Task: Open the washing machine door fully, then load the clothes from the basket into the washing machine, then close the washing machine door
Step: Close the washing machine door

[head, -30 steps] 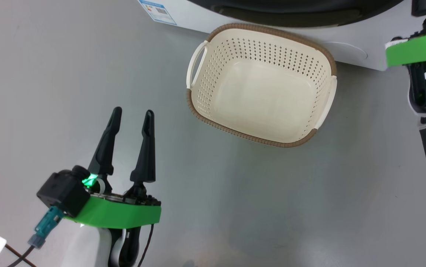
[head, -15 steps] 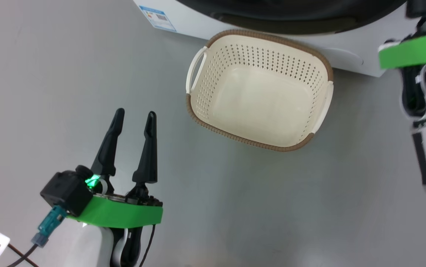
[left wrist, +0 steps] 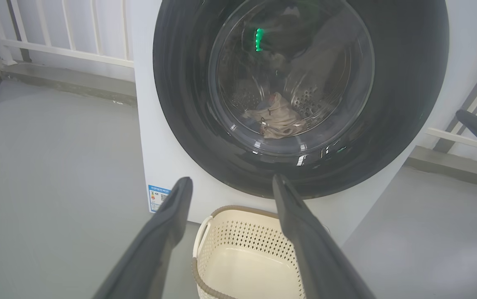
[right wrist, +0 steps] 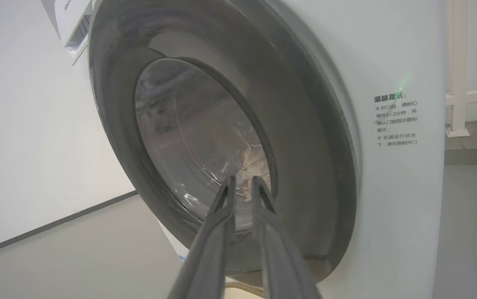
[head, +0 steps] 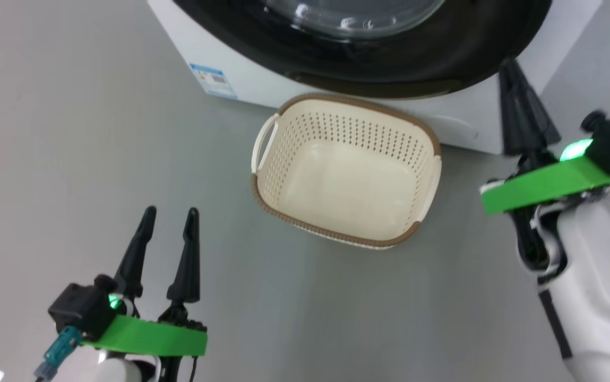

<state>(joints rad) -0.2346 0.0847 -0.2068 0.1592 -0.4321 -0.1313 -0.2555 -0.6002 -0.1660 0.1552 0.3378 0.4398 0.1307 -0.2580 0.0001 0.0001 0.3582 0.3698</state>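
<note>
Left gripper (head: 171, 212) is held well above the floor (head: 71, 132), fingers spread wide, nothing between them. On the other side, our right gripper (head: 507, 66) has its fingers slightly apart with nothing held, its tip up by the lower right edge of the washing machine door (left wrist: 188, 83); whether it touches the black rim we cannot tell.

And the door itself looks seated flush against the washing machine (head: 262, 85). Through the glass we spot the clothes (left wrist: 277, 120) lying low in the drum: a cream garment shows clearly, the printed ones we can't make out. The basket (head: 336, 130) sits on the floor just in front of the washer, and it's bare inside.

So we'd call opening, loading and closing all done. At most, a latch check remains.
</note>
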